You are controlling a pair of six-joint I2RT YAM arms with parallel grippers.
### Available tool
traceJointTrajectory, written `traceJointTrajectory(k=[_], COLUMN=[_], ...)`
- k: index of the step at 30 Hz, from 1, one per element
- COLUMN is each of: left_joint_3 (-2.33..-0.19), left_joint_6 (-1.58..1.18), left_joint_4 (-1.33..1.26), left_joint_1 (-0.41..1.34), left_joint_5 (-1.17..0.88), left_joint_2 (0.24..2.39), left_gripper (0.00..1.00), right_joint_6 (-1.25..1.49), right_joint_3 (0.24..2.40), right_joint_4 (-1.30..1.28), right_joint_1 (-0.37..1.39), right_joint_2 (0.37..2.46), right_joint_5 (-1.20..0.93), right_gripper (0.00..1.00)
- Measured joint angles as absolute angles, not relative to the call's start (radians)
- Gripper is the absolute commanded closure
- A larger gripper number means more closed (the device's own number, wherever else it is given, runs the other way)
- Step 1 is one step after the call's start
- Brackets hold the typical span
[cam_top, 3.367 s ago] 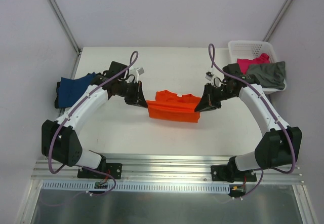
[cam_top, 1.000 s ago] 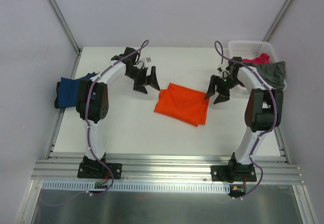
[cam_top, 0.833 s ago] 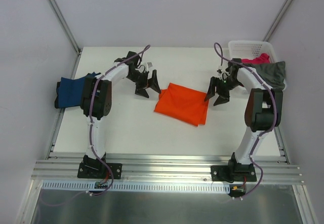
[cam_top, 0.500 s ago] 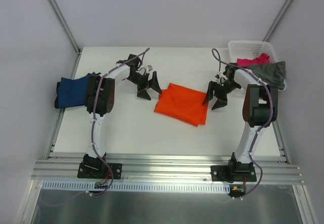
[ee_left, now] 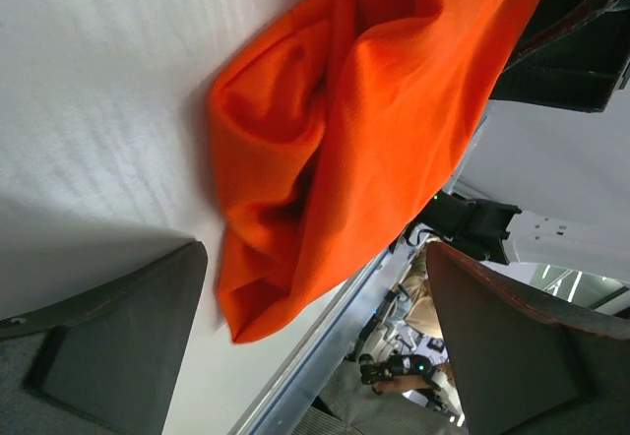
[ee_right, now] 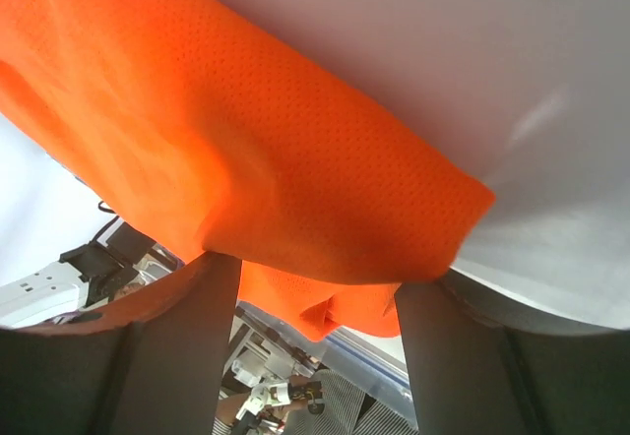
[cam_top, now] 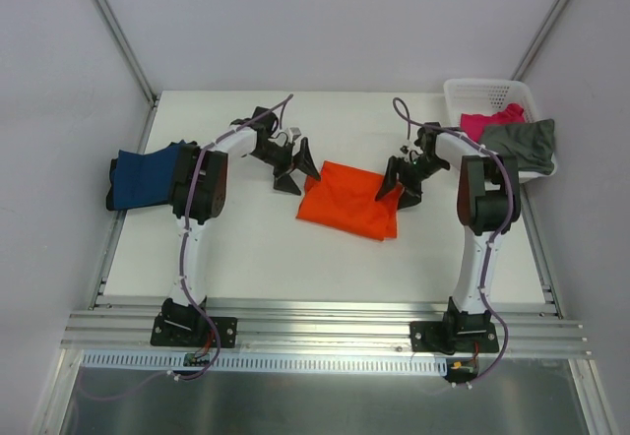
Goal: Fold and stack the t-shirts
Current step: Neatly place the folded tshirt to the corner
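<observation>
The bright orange t-shirt (cam_top: 346, 202) lies folded flat mid-table, bunched along one edge in the left wrist view (ee_left: 325, 159). My left gripper (cam_top: 298, 174) stands open just off its upper left corner, with nothing between the fingers (ee_left: 108, 356). My right gripper (cam_top: 397, 191) is open at the shirt's upper right edge, and the cloth edge (ee_right: 295, 189) reaches into the gap between its fingers (ee_right: 463, 356) without being pinched. A folded navy blue t-shirt (cam_top: 143, 177) lies at the left table edge. The magenta pink t-shirt (cam_top: 492, 120) and the grey-olive one (cam_top: 522, 143) sit in the basket.
The white lattice basket (cam_top: 487, 91) stands at the back right corner, right of my right arm. Both arms reach far forward over the table. A metal rail (cam_top: 325, 332) runs along the near edge.
Both grippers have closed in on the orange shirt. The right one slid left onto its right edge, nudging the shirt slightly left. Both stay open.
</observation>
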State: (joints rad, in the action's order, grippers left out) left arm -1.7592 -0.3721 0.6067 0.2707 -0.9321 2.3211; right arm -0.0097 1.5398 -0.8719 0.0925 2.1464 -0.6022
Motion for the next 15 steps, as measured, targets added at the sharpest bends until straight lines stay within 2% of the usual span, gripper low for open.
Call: traceJointTrajectory(k=[6,9,12,13,14,15], left_joint_3=[-1.765,-1.776,-1.777,-1.777,-1.772,-1.763], left_joint_6=[-0.399,-0.414,-0.428,-0.429,-0.435,-0.433], left_joint_4=[0.593,0.582,0.576,0.568,0.56,0.555], left_joint_1=[0.321,0.345,0.363,0.368,0.373,0.374], left_joint_5=[-0.953,-0.975,-0.979,-0.976,-0.968,-0.962], left_joint_2=[2.336,2.353,2.362,2.368,2.372,2.376], left_gripper=[0.05,0.1,0.53,0.86,1.0,1.0], right_joint_6=[0.016,0.022,0.027,0.027,0.027,0.028], right_joint_3=[1.557,1.559,1.562,1.562,1.562,1.562], right_joint_4=[-0.851,-0.85,-0.851,-0.851,-0.851,-0.85], right_joint_1=[0.136,0.142,0.142,0.142,0.142,0.142], right_joint_2=[2.161,2.165,2.169,2.169,2.169,2.169], right_joint_5=[-0.625,-0.634,-0.641,-0.641,-0.642,-0.642], right_gripper=[0.35,0.35,0.35,0.35,0.35,0.35])
